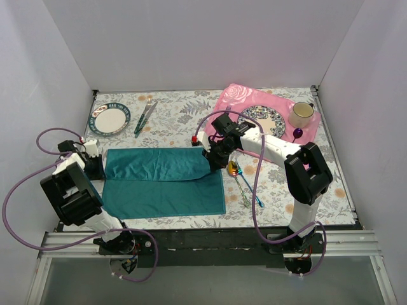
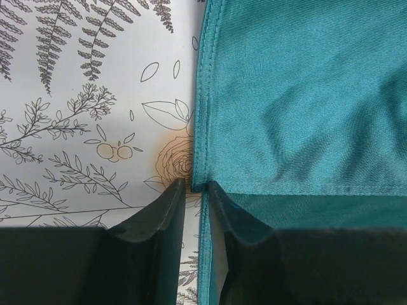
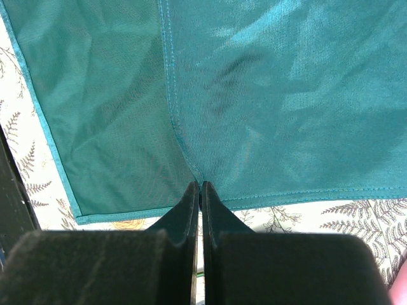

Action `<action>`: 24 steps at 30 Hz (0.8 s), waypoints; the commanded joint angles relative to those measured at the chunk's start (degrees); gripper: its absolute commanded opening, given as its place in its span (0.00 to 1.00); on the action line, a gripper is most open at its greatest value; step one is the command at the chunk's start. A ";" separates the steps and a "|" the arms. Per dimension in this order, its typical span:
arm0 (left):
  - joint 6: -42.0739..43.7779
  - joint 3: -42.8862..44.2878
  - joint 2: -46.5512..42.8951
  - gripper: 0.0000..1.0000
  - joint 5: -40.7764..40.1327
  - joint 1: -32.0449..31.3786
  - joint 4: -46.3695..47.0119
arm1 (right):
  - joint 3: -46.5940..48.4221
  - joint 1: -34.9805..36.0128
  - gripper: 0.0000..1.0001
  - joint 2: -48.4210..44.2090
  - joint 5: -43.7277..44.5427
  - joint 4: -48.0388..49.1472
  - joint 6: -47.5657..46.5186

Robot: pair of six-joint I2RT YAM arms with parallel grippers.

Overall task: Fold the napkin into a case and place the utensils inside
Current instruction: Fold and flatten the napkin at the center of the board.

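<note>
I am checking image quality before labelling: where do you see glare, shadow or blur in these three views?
Top external: even soft light, the napkin sharp, shadows faint. Left wrist: the napkin's weave and hem crisp; the left gripper near-black and a little soft. Right wrist: pale sheen patches on the napkin and a dark crease shadow; the right gripper blurred towards the bottom edge.

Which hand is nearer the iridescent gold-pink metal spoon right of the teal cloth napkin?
Right. The right hand is at the right edge of the teal cloth napkin, just left of the iridescent gold-pink metal spoon; the left hand is at its left edge.
</note>
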 commanded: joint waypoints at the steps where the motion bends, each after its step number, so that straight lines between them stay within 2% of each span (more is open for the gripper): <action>1: -0.11 -0.56 0.09 0.20 -0.22 -0.36 0.60 | 2.34 0.31 0.01 0.33 -0.42 -0.54 -0.55; 11: -1.52 -0.20 1.68 0.19 -0.57 -1.59 1.30 | 3.13 0.31 0.01 0.94 -0.51 -0.80 -0.47; 15: -1.43 -1.00 1.77 0.24 -1.28 -2.03 2.09 | 3.22 0.31 0.01 1.03 -0.86 -0.89 -0.55; 19: -1.34 -1.26 1.59 0.02 -1.28 -2.12 2.44 | 3.40 0.31 0.01 1.12 -0.86 -0.89 -0.55; 24: -0.99 -0.74 0.37 0.00 -1.10 -2.38 1.83 | 3.75 0.40 0.01 1.12 -0.86 -0.98 -0.64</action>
